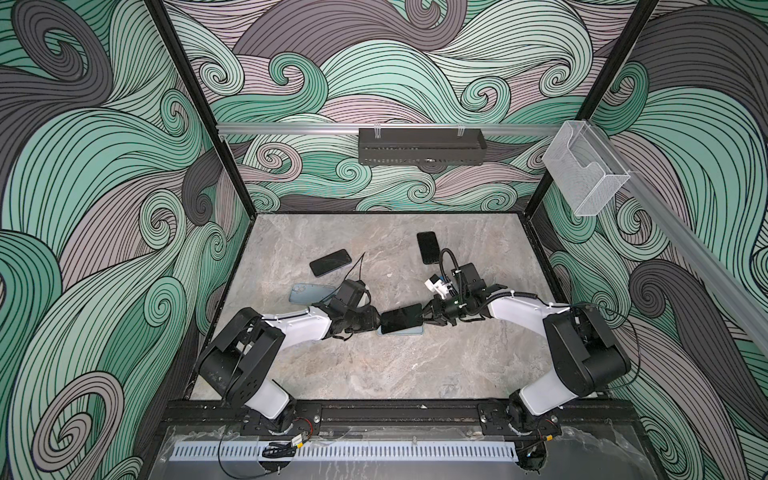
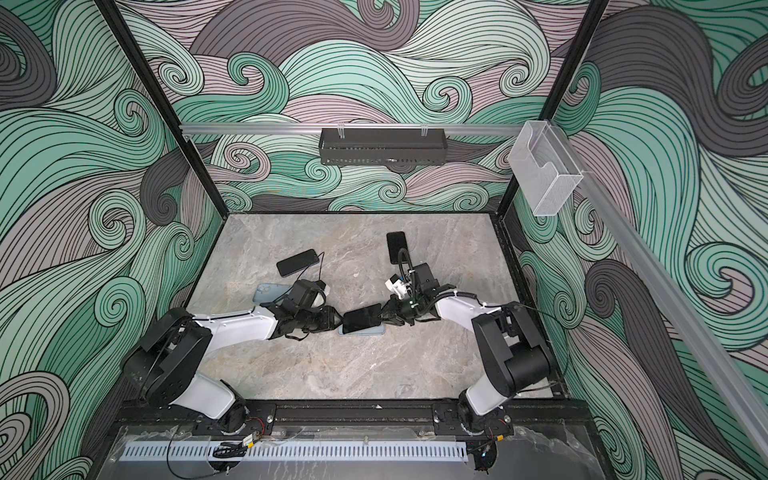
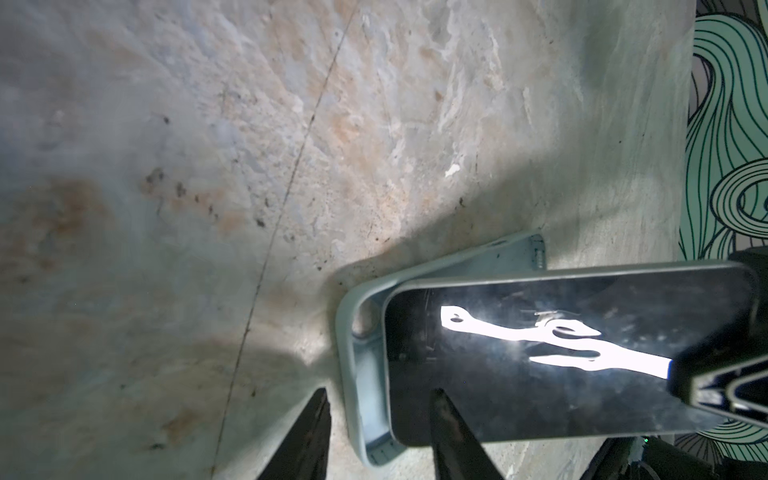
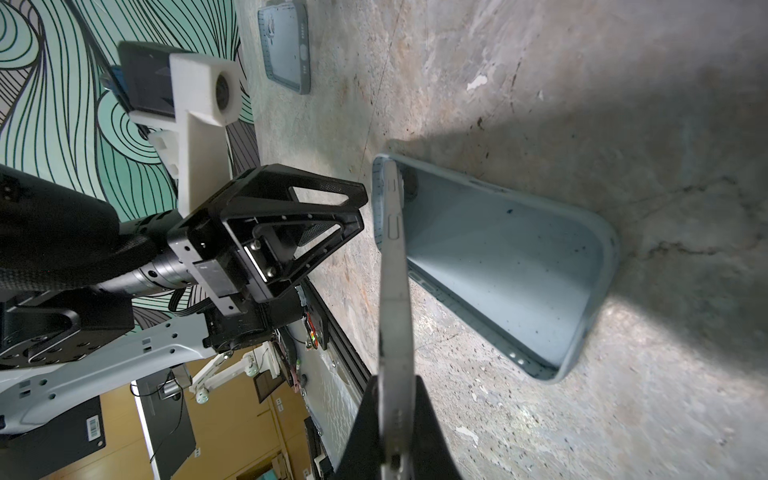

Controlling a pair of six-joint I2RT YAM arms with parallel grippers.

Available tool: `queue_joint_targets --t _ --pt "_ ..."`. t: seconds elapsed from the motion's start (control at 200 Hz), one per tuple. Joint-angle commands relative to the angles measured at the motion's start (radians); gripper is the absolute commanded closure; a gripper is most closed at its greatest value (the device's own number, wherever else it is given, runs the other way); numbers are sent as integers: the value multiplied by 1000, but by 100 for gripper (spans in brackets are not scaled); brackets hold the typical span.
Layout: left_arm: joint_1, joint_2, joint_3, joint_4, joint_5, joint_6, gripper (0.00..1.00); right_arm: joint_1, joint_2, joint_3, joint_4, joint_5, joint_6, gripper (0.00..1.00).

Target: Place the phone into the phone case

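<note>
Phone (image 1: 401, 318), screen up, hangs tilted over the pale blue phone case (image 4: 498, 266), which lies open side up on the tabletop (image 1: 374, 365) between the two arms. In the right wrist view the phone's end toward the left arm is down at that end wall of the case, seemingly tucked into the corner. Its other end is lifted well clear of the case floor.

The right gripper (image 1: 424, 316) holds the raised end, its jaws clamped across the phone's thickness. The left gripper (image 3: 380, 392) sits at the low end with its jaws apart, one finger outside the case wall and the other over the screen. Whether either finger touches anything I cannot tell.

Farther back lie a dark handset (image 1: 330, 262), another handset (image 1: 428, 247) and a spare case (image 1: 309, 293), all apart from the work.

The step in hand looks like seating: one end is lodged and the rest has yet to hinge down. The next move probably calls for lowering the raised end while the case is kept from sliding. The phone's long edges need to line up with the case walls, as it appears slightly skewed in the left wrist view, though the tilt may account for that. The clamped jaws would likely have to let go before the rim traps them, and the edges then be pressed home.
</note>
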Motion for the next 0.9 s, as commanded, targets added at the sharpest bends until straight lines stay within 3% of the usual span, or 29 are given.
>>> queue_joint_targets --t 0.0,0.706,0.896 --pt "-6 24 30 27 -8 25 58 -3 21 -8 37 -36 12 100" --pt "-16 50 25 48 8 16 65 -3 119 -9 97 -70 39 100" --pt "-29 36 14 53 12 0 68 4 121 22 -38 35 -46 94"
